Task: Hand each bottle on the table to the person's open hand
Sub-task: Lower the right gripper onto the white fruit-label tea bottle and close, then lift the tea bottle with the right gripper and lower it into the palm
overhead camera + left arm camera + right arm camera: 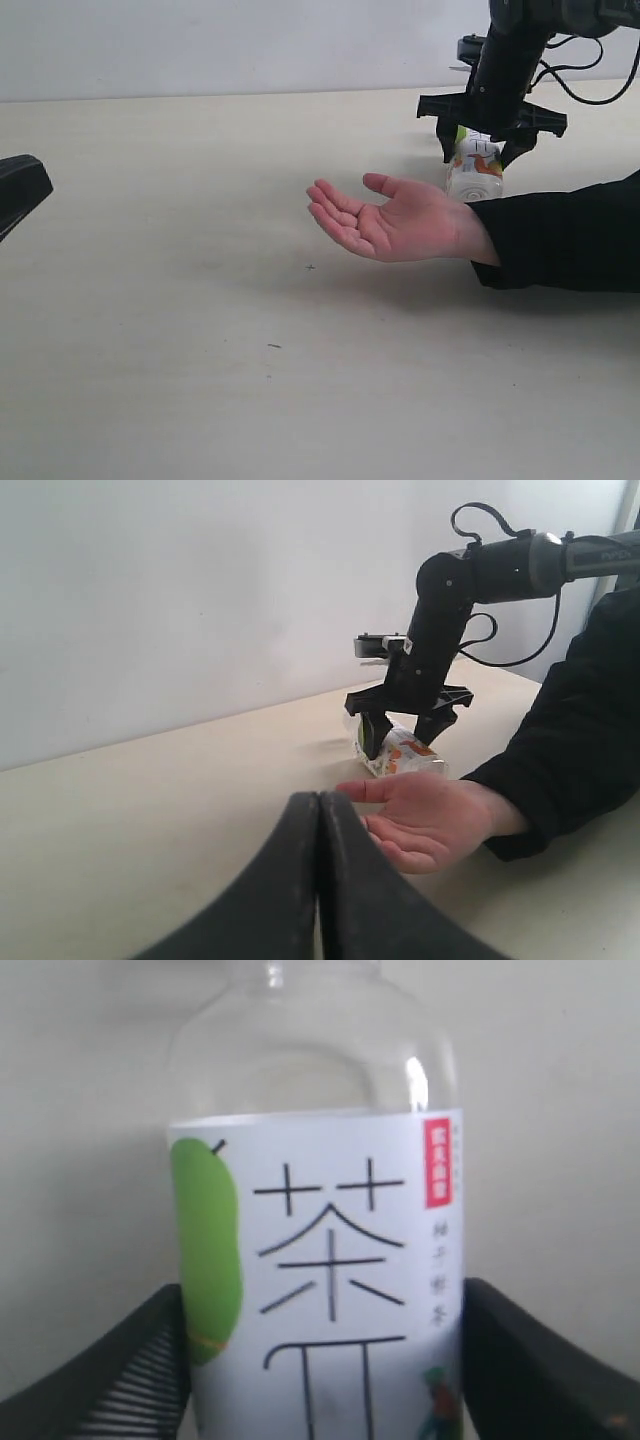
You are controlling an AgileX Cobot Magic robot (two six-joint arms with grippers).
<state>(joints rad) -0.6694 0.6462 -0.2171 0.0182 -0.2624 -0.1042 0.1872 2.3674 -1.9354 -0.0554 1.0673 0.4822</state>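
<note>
Squarely, the bottle (320, 1260) sits between the right fingers (120, 1380)

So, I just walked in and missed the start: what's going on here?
The right gripper is down over a white bottle lying on the table, fingers either side; whether it grips is unclear. A person's open hand waits beside it. The left gripper is shut and holds nothing.

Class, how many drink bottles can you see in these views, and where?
1. The bottle rests on the table between the fingers of the right claw, close beside the person's open hand. Others may be out of view.
</note>
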